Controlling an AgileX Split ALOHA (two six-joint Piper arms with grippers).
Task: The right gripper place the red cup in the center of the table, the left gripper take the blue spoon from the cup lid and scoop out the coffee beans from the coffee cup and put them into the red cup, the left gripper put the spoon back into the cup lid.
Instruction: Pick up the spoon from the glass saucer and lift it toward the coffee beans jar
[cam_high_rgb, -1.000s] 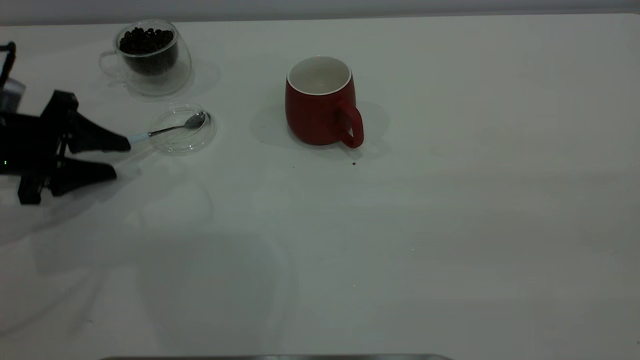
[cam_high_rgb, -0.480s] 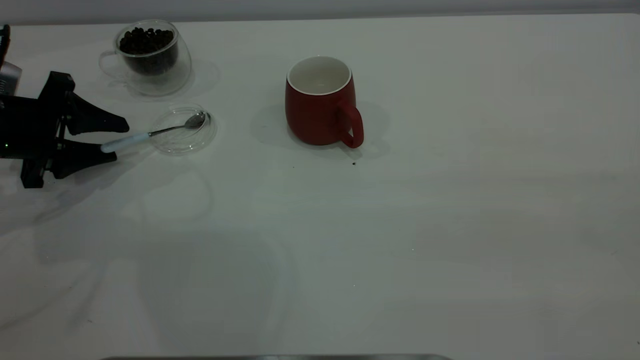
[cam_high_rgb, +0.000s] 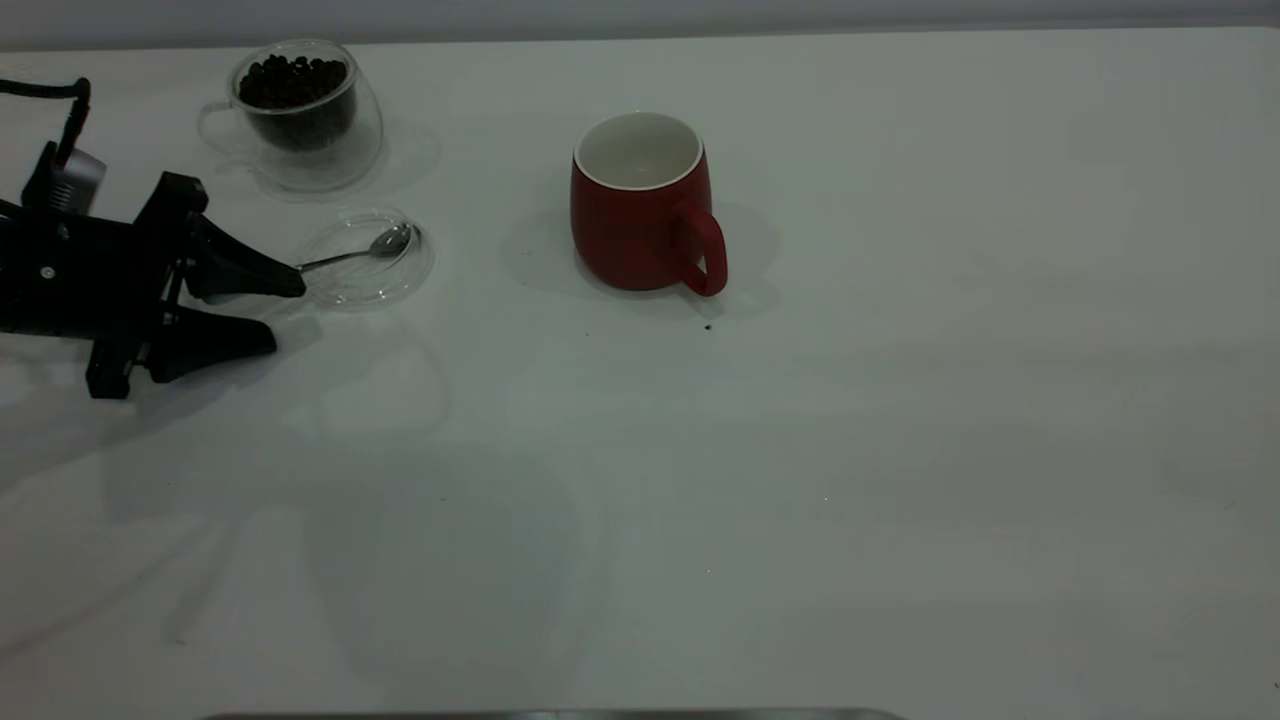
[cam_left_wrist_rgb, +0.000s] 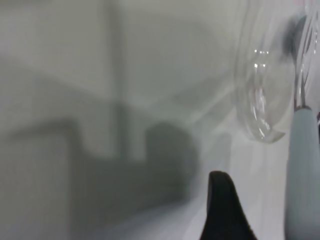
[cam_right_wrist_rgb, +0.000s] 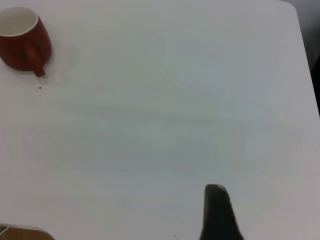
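The blue spoon (cam_high_rgb: 385, 244) lies with its metal bowl in the clear cup lid (cam_high_rgb: 367, 262). My left gripper (cam_high_rgb: 288, 312) is open at the lid's left edge, and its upper finger covers the spoon's handle. In the left wrist view the pale blue handle (cam_left_wrist_rgb: 302, 175) lies apart from one black finger (cam_left_wrist_rgb: 222, 210), next to the lid (cam_left_wrist_rgb: 265, 105). The glass coffee cup (cam_high_rgb: 300, 115) with coffee beans (cam_high_rgb: 292, 82) stands behind the lid. The red cup (cam_high_rgb: 640, 205) stands upright mid-table, handle toward the right and front, and also shows in the right wrist view (cam_right_wrist_rgb: 22, 37). The right gripper is outside the exterior view; one finger (cam_right_wrist_rgb: 217, 215) shows.
The white table (cam_high_rgb: 800, 450) stretches wide to the right and front of the red cup. A tiny dark speck (cam_high_rgb: 708, 326) lies just in front of the red cup's handle. The table's far right edge shows in the right wrist view (cam_right_wrist_rgb: 305, 60).
My left gripper drew back left, then moved right toward the lid; its upper finger now hides the spoon handle. Spoon, lid and cups have not moved.
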